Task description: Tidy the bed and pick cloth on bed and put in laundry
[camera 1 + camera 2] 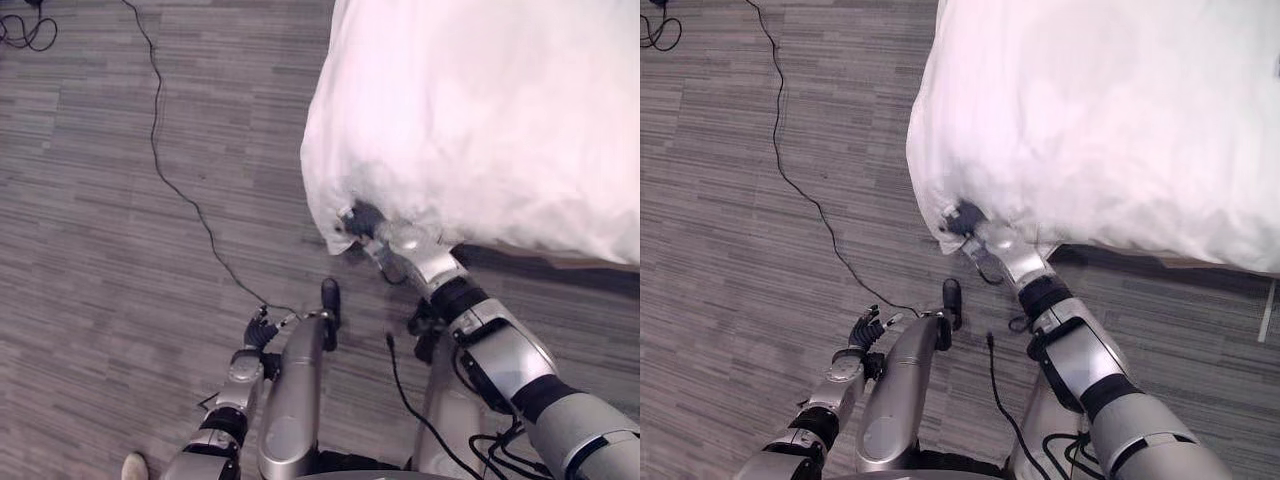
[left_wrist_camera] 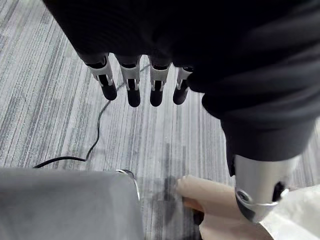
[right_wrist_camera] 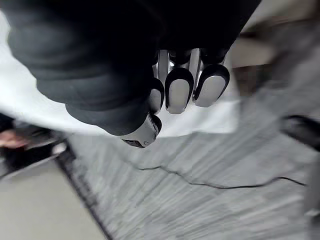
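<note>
Two hands showing, both mine. R hand is up at the lower-left corner of the white bedding, near center of the head frame, w/ the arm reaching in from lower right. It sits right where the corner bulges down over it. Looks like contact, but the view's poor at that spot. Can't tell if it's gripping the cloth or just resting on it. R wrist cam has the bedding as a pale band beyond the hand, grey floor past that, nothing clearer.

Bedding itself is a big white puffy mass taking the upper right of the head frame, its left side hanging down toward the floor. Its lower edge runs from my R hand to the right border, and a tan strip of bed shows under it at far right.

L hand hangs low, lower center-left of the frame, well apart from the bedding, over the striped floor. Its fingers are straight and loose, fully spread, holding nothing, touching nothing.
</note>
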{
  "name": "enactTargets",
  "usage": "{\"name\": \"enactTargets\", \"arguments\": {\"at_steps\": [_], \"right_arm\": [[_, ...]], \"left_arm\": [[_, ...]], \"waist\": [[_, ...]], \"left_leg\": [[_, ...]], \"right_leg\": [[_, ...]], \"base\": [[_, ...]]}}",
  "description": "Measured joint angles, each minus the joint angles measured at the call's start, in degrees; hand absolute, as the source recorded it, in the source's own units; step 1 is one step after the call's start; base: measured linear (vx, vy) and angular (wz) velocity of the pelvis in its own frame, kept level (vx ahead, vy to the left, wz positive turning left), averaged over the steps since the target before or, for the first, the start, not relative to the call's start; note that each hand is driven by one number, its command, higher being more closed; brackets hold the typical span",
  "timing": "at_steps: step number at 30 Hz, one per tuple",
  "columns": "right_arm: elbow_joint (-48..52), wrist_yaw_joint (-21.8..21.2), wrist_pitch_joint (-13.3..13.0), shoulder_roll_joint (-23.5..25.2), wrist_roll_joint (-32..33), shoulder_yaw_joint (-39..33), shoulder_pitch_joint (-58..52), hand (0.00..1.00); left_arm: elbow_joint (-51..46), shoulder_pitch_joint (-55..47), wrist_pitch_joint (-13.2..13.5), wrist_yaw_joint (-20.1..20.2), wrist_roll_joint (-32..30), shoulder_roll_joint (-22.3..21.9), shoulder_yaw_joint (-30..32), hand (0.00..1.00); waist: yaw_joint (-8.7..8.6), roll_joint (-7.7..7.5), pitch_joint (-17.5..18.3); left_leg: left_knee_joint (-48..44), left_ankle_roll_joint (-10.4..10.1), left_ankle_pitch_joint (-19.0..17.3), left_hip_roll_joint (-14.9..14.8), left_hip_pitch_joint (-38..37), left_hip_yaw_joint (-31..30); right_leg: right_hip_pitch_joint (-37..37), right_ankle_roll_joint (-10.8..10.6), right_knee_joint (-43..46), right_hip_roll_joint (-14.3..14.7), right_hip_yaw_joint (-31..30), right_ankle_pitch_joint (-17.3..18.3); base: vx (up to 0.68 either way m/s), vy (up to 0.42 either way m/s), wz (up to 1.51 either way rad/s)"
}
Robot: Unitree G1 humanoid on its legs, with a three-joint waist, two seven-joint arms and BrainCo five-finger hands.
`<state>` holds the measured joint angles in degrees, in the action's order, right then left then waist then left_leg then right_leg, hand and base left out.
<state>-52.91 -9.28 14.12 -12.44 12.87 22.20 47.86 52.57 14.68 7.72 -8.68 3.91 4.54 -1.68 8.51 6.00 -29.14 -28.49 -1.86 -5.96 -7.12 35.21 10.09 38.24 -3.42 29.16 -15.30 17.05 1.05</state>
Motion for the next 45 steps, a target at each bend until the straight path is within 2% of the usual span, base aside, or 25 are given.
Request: {"name": "enactTargets", "arguments": {"at_steps": [2, 3, 4, 6, 7, 9, 10, 11, 13, 14, 16, 19, 22, 24, 25, 26, 28, 30, 31, 33, 36, 40, 41, 43, 45], "right_arm": [[-5.2, -1.0, -0.3, -2.1, 0.2, 0.0, -3.1, 1.0], [-6.6, -1.3, -1.5, -3.5, 0.5, -0.3, -4.6, 1.0], [-6.5, -1.8, -3.1, -4.2, 1.2, -1.6, -5.7, 1.0], [-5.1, -5.2, -8.6, -5.1, 1.3, -4.3, -7.7, 1.0], [-2.5, -7.2, -10.8, -5.6, 1.3, -4.2, -9.0, 1.0], [12.4, -13.1, -15.5, -6.9, 2.6, -1.4, -13.8, 1.0], [18.7, -15.0, -16.3, -7.1, 3.4, 0.3, -15.7, 1.0], [25.1, -17.1, -16.6, -7.0, 4.8, 2.4, -17.5, 1.0], [42.8, -26.7, -14.5, -5.4, 10.7, 10.3, -24.3, 1.0], [46.2, -29.5, -13.0, -4.7, 12.3, 13.0, -26.0, 1.0], [54.2, -38.3, -9.3, -3.7, 16.0, 21.2, -30.8, 1.0], [58.6, -43.5, -7.0, -3.2, 18.7, 23.0, -32.7, 1.0], [58.8, -40.8, -7.0, -3.2, 21.1, 20.4, -32.5, 1.0], [58.4, -34.5, -7.8, -2.9, 22.8, 14.8, -31.9, 1.0], [58.0, -32.9, -8.4, -2.7, 23.3, 13.4, -31.5, 1.0], [55.0, -28.6, -10.2, -1.7, 24.9, 9.0, -29.7, 1.0], [50.2, -24.4, -11.9, -1.0, 25.5, 3.6, -26.1, 1.0], [40.9, -20.2, -14.5, -1.3, 26.5, -6.3, -16.9, 1.0], [37.8, -19.1, -15.5, -2.1, 27.2, -9.6, -13.4, 1.0], [29.0, -17.1, -18.4, -5.7, 29.6, -15.5, -5.3, 1.0], [20.0, -14.3, -19.5, -10.7, 32.0, -19.4, -2.8, 1.0], [18.0, -10.9, -19.2, -11.5, 33.9, -22.3, -6.7, 1.0], [19.2, -10.6, -19.3, -11.2, 34.5, -22.6, -8.2, 1.0], [21.2, -10.7, -19.3, -10.1, 36.4, -24.1, -11.8, 1.0], [22.4, -10.5, -19.4, -8.1, 38.6, -27.2, -19.0, 1.0]], "left_arm": [[0.3, -0.3, 0.8, 0.3, -0.1, -0.7, 0.0, 0.0], [0.4, -0.9, 2.0, 0.8, -0.1, -1.1, -0.1, 0.0], [0.4, -1.3, 2.6, 1.1, -0.1, -1.1, -0.5, 0.0], [-0.2, -2.3, 3.6, 1.4, 0.0, -0.7, -0.7, 0.0], [-0.3, -2.6, 3.9, 1.9, 0.0, -0.2, -0.7, 0.0], [-0.5, -3.3, 3.9, 3.3, 0.0, 2.4, -0.6, 0.0], [-0.7, -3.8, 3.8, 3.7, 0.0, 3.6, -0.5, 0.0], [-0.9, -4.4, 3.7, 3.8, 0.0, 4.7, -0.5, 0.0], [-0.2, -6.9, 3.1, 3.8, -0.1, 7.8, -0.4, 0.0], [0.4, -7.5, 2.6, 3.8, -0.1, 8.2, -0.4, 0.0], [2.8, -8.9, 2.1, 4.1, -0.2, 8.1, -0.5, 0.0], [5.0, -10.1, 1.5, 5.8, -2.3, 7.2, -0.5, 0.0], [6.5, -11.7, 1.2, 7.5, -4.8, 7.4, -0.5, 0.0], [6.7, -13.2, 0.1, 8.8, -6.1, 7.6, -0.4, 0.0], [6.7, -13.2, 0.0, 8.9, -6.3, 7.9, -0.5, 0.0], [6.8, -13.2, -0.3, 9.4, -6.8, 8.5, -0.5, 0.0], [6.7, -12.8, -0.6, 9.9, -6.8, 8.7, -0.6, 0.0], [6.4, -10.5, -0.8, 9.9, -6.6, 8.4, -2.2, 0.0], [6.5, -9.3, -0.8, 9.9, -6.2, 8.1, -3.2, 0.0], [6.7, -7.1, 0.0, 9.8, -4.3, 7.1, -5.7, 0.0], [6.8, -4.6, 0.4, 9.3, -2.6, 6.2, -8.0, 0.0], [6.6, -2.1, 0.4, 7.8, -2.2, 4.7, -8.0, 0.0], [5.9, -1.7, 0.5, 7.4, -2.2, 3.7, -7.9, 0.0], [5.1, -1.2, 1.0, 7.4, -2.3, 2.5, -7.9, 0.0], [3.1, -1.1, 2.5, 7.5, -2.3, 2.4, -7.7, 0.0]], "waist": [[-0.42, 0.0, 0.0], [-1.39, 0.0, 0.0], [-1.94, -0.01, 0.0], [-3.25, -0.03, 0.0], [-3.56, -0.06, 0.0], [-5.07, -0.7, 0.2], [-5.36, -1.35, 0.1], [-5.73, -2.11, 0.2], [-6.43, -5.64, 2.5], [-6.54, -6.44, 3.5], [-7.56, -8.95, 6.6], [-7.68, -10.56, 10.1], [-7.53, -10.85, 12.4], [-7.21, -10.69, 12.8], [-7.2, -10.68, 12.8], [-7.3, -9.98, 12.4], [-7.33, -8.82, 11.5], [-7.24, -6.63, 8.6], [-7.28, -6.24, 7.8], [-7.27, -2.95, 5.7], [-6.22, 0.03, 3.9], [-6.88, 0.15, 3.4], [-7.65, 0.11, 3.4], [-7.99, 0.04, 3.4], [-8.51, -0.52, 3.0]], "left_leg": [[0.4, 0.0, 0.0, -0.1, -1.3, 0.3], [0.9, 0.0, 0.1, -0.2, -2.6, 0.6], [1.7, 0.0, 0.1, -0.2, -4.2, 1.0], [4.6, -0.5, 0.4, -0.6, -9.2, 1.5], [5.7, -0.8, 0.5, -0.7, -11.1, 1.6], [9.4, -1.7, 1.2, -1.2, -16.0, 1.8], [10.6, -2.1, 1.4, -1.7, -17.6, 2.1], [11.7, -2.6, 1.7, -2.1, -19.1, 2.8], [14.2, -3.6, 2.3, -3.6, -22.9, 4.6], [14.5, -3.8, 2.1, -4.1, -23.8, 5.0], [15.4, -4.4, 1.7, -5.3, -27.3, 5.7], [16.4, -4.9, 1.1, -5.5, -30.5, 6.4], [16.3, -4.6, 0.3, -5.5, -32.2, 7.0], [14.9, -4.4, -0.8, -5.5, -32.7, 7.3], [14.4, -4.2, -1.0, -5.5, -32.3, 7.2], [12.5, -4.0, -1.8, -5.7, -30.9, 7.3], [10.0, -3.6, -2.8, -6.0, -28.7, 7.1], [6.9, -2.9, -3.5, -5.5, -24.6, 7.3], [6.0, -2.8, -3.6, -5.0, -23.0, 7.2], [5.3, -2.5, -3.8, -3.9, -17.7, 7.3], [3.4, -2.3, -3.7, -3.8, -12.6, 6.7], [0.0, -1.4, -3.7, -4.0, -10.6, 6.2], [-1.0, -1.4, -4.2, -4.1, -10.7, 6.6], [-2.6, -1.6, -5.4, -4.7, -11.5, 7.6], [-4.6, -2.1, -7.2, -6.2, -12.6, 8.4]], "right_leg": [[-0.9, 0.1, -0.1, 0.0, -0.1, 0.1], [-2.2, 0.2, -0.5, 0.0, -0.2, 0.0], [-3.4, 0.2, -1.1, 0.0, -0.2, -0.1], [-7.8, 0.0, -3.9, 0.8, 0.2, -0.2], [-9.6, -0.1, -5.3, 1.4, 0.3, -0.4], [-14.6, -0.4, -9.5, 3.3, 1.2, -0.9], [-15.9, -0.4, -10.6, 3.8, 1.3, -1.1], [-17.1, -0.4, -11.7, 4.5, 1.3, -1.3], [-19.8, 0.5, -14.6, 7.0, 0.1, -2.8], [-20.7, 0.8, -15.3, 7.7, 0.0, -3.0], [-24.5, 1.3, -17.8, 9.4, 0.0, -3.5], [-28.2, 1.3, -20.0, 10.1, -0.3, -3.6], [-30.4, 1.3, -21.7, 10.5, -0.7, -4.3], [-31.4, 0.8, -22.3, 10.6, -1.3, -4.9], [-31.4, 0.8, -22.4, 10.6, -1.4, -5.1], [-30.7, 0.4, -22.3, 10.5, -1.8, -5.4], [-29.2, 0.0, -21.6, 10.3, -2.2, -5.7], [-24.9, -0.3, -18.7, 9.0, -3.2, -5.8], [-23.2, -0.4, -17.9, 8.4, -3.3, -5.9], [-17.4, -1.1, -17.4, 7.0, -4.0, -6.0], [-13.0, -1.4, -17.2, 7.0, -3.8, -7.3], [-7.8, 0.5, -7.8, 6.0, -4.9, -4.6], [-6.8, 0.5, -5.0, 5.5, -5.5, -3.1], [-6.2, 0.7, -2.1, 5.4, -6.4, -1.4], [-6.7, 0.5, -0.3, 6.3, -6.9, 0.5]], "base": [[0.06, -0.031, -0.06], [0.1, -0.031, -0.15], [0.13, -0.03, -0.29], [0.12, -0.034, -0.31], [0.09, -0.02, -0.27], [0.11, -0.024, -0.26], [0.14, -0.057, -0.27], [0.18, -0.065, -0.35], [0.21, -0.067, -0.46], [0.2, -0.055, -0.43], [0.21, -0.024, -0.19], [0.14, 0.029, -0.06], [0.06, 0.058, -0.08], [-0.02, 0.064, -0.08], [-0.1, 0.068, -0.1], [-0.14, 0.055, -0.07], [-0.18, 0.059, -0.1], [-0.24, 0.076, -0.08], [-0.28, 0.075, -0.02], [-0.27, 0.042, -0.03], [-0.12, -0.004, -0.08], [0.01, -0.04, -0.04], [0.05, -0.031, -0.06], [0.07, -0.045, -0.2], [0.03, -0.043, -0.25]]}}
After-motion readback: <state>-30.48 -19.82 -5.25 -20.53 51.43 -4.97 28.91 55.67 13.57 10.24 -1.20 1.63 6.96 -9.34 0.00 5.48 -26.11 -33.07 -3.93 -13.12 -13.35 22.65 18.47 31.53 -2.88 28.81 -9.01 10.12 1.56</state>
